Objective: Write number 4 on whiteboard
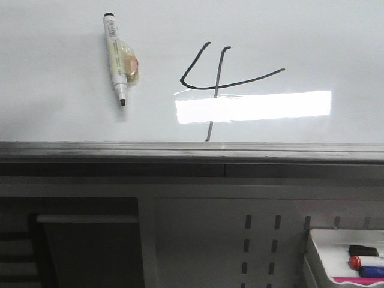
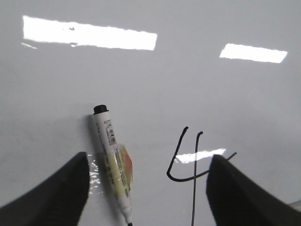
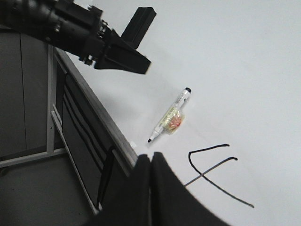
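Note:
The whiteboard [image 1: 312,36] lies flat and glossy, with a grey edge rail [image 1: 180,150] along its near side. The number 4 [image 1: 216,88] is drawn on it in thin black line; its stem runs down through a bright light reflection. A white marker [image 1: 118,57] with a yellowish wrap lies loose on the board, left of the 4, tip toward the rail. No gripper shows in the front view. My left gripper [image 2: 149,159] hangs open above the board, the marker [image 2: 114,162] and the 4 [image 2: 194,178] between its fingers. My right gripper [image 3: 150,156] is shut and empty, near the rail.
A small white tray [image 1: 318,246] holding capped markers [image 1: 363,262] sits below the board at the front right. A perforated grey panel and a dark shelf frame lie under the rail. From the right wrist view the left arm [image 3: 56,23] reaches over the board's edge.

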Action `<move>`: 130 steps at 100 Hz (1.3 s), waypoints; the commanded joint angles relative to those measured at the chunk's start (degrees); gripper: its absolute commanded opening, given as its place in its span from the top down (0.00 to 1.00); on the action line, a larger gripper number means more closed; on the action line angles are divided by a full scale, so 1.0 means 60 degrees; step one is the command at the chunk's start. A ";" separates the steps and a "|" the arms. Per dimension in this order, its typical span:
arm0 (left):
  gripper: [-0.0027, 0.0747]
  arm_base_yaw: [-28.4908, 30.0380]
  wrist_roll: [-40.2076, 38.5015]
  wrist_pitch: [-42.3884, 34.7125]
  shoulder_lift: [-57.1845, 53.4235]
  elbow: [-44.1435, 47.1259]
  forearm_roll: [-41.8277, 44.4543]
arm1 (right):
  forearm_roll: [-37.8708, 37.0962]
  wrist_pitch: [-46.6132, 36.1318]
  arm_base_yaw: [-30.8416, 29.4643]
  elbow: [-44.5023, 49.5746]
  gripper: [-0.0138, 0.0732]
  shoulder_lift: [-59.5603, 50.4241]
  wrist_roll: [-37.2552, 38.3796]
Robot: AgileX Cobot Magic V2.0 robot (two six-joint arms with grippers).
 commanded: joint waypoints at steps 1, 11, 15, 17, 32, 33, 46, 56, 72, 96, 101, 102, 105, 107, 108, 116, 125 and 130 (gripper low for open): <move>0.56 -0.0119 0.0409 -0.0077 -0.1217 0.0505 0.0109 | 0.0216 -0.0873 -0.0057 0.0451 0.92 -0.0672 0.0035; 0.74 -0.0119 0.0406 0.0406 -0.2658 0.1511 0.0109 | 0.0216 -0.1658 -0.0057 0.1573 0.92 -0.1848 0.0035; 0.83 -0.0119 0.0406 0.0708 -0.3124 0.1919 0.0109 | 0.0216 -0.1889 -0.0057 0.1980 0.92 -0.2276 0.0035; 0.88 -0.0119 0.0406 0.0860 -0.3390 0.2113 0.0109 | 0.0216 -0.2013 -0.0057 0.2167 0.92 -0.2532 0.0035; 0.99 -0.0119 0.0406 0.1455 -0.4913 0.3067 0.0094 | 0.0216 -0.2199 -0.0057 0.3040 0.92 -0.4201 0.0035; 0.99 -0.0119 0.0406 0.1478 -0.5015 0.3094 0.0094 | 0.0216 -0.2185 -0.0057 0.3090 0.92 -0.4264 0.0035; 0.99 -0.0119 0.0406 0.1742 -0.5651 0.3346 0.0071 | 0.0216 -0.1774 -0.0057 0.3233 0.92 -0.5164 0.0035; 0.99 -0.0119 0.0406 0.1776 -0.5778 0.3406 0.0053 | 0.0216 -0.1768 -0.0057 0.3233 0.92 -0.5459 0.0035; 0.99 -0.0119 0.0406 0.1735 -0.5778 0.3406 0.0012 | 0.0216 -0.1810 -0.0057 0.3233 0.92 -0.5459 0.0035; 0.99 -0.0119 0.0406 0.1735 -0.5778 0.3431 0.0012 | 0.0216 -0.1810 -0.0057 0.3233 0.92 -0.5459 0.0035; 0.99 -0.0119 0.0406 0.1690 -0.5829 0.3576 0.0012 | 0.0216 -0.1810 -0.0057 0.3233 0.92 -0.5459 0.0035; 0.99 -0.0119 0.0406 0.1673 -0.5824 0.3577 0.0037 | 0.0216 -0.1810 -0.0057 0.3233 0.92 -0.5459 0.0035; 0.99 -0.0119 0.0406 0.1695 -0.5824 0.3657 0.0084 | 0.0216 -0.1810 -0.0057 0.3233 0.92 -0.5459 0.0035; 0.99 -0.0119 0.0406 0.1663 -0.5824 0.3659 0.0112 | 0.0216 -0.1810 -0.0057 0.3233 0.92 -0.5459 0.0035; 0.99 -0.0100 0.0427 0.1561 -0.5824 0.3683 0.0158 | 0.0216 -0.1810 -0.0057 0.3233 0.92 -0.5459 0.0035; 0.99 0.0020 0.0449 0.1141 -0.6093 0.3957 0.1518 | 0.0216 -0.1810 -0.0057 0.3233 0.92 -0.5459 0.0035; 0.99 0.0333 0.0375 0.1194 -0.6605 0.4499 0.3529 | 0.0216 -0.1810 -0.0057 0.3233 0.92 -0.5459 0.0035; 0.99 0.0621 0.0037 0.1163 -0.7097 0.4882 0.4391 | 0.0216 -0.1810 -0.0057 0.3233 0.92 -0.5459 0.0035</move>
